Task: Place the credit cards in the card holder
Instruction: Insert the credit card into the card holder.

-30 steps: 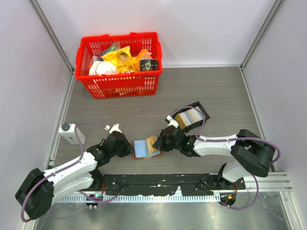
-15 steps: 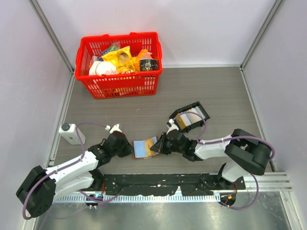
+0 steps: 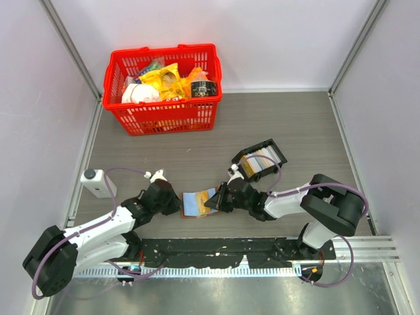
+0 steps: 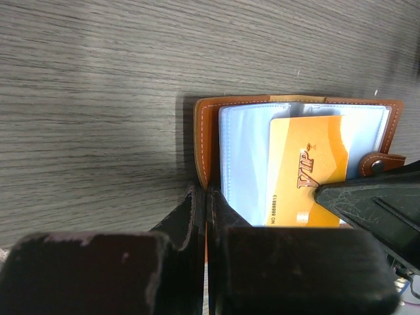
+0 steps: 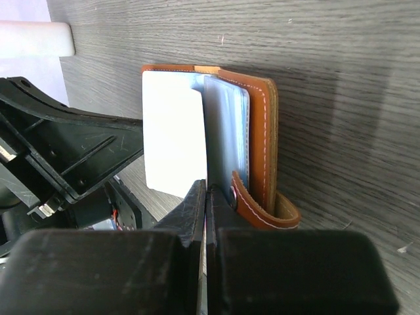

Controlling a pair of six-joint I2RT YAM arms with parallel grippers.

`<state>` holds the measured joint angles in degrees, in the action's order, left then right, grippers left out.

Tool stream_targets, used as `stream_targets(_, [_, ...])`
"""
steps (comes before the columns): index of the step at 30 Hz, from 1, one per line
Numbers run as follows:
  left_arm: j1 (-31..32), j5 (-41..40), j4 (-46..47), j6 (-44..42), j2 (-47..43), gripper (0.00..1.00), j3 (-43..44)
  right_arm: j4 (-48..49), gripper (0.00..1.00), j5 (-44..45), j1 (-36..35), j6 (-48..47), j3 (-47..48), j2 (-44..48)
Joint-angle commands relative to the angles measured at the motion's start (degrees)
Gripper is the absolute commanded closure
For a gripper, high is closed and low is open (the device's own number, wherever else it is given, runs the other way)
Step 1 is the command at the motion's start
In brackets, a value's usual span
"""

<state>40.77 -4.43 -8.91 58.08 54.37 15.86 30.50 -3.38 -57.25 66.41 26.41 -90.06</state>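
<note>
Left wrist: open brown card holder (image 4: 209,141) with blue sleeves, left tool pinching it, orange card (image 4: 303,172) inside.

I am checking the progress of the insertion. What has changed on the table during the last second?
The right pincer, shut on the yellow card, came down and left, sliding the card further over the open card holder. The left pincer stayed shut on the holder's left edge. The black tray of cards and the red basket did not move.

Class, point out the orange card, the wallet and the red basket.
Orange card (image 4: 305,172): left wrist view, printed face.
Wallet (image 4: 202,141): left wrist view, brown leather edge.
Red basket (image 3: 164,117): top view, front wall.
</note>
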Motion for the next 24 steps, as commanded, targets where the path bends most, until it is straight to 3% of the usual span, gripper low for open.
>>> stream_targets(1, [0.10, -0.32, 0.56, 0.10, 0.12, 1.00, 0.67, 3.58, 0.99, 2.67, -0.31, 1.18, -1.54, -0.99])
stream_targets(6, [0.10, 0.38, 0.56, 0.01, -0.40, 1.00, 0.05, 1.05, 0.99, 5.22, 0.48, -0.93, 1.01, -1.52])
stream_targets(12, [0.10, 0.56, 1.00, 0.45, -1.55, 1.00, -1.00, 5.70, 0.99, 4.26, 0.13, 1.61, 0.74, -4.68])
stream_targets(19, [0.10, -0.67, 1.44, 0.98, -1.29, 1.00, -1.09, 0.88, 0.99, 1.53, -3.82, 1.35, 3.38, -5.74])
stream_targets(22, [0.10, -1.29, 1.26, 0.89, -1.37, 1.00, -1.00, -2.71, 0.93, 3.20, -3.74, -0.65, 4.17, -3.56])
stream_targets(24, [0.18, -1.72, 0.12, 0.72, -1.55, 1.00, -0.74, -12.43, 0.85, 8.55, -3.57, -2.94, 6.35, -1.45])
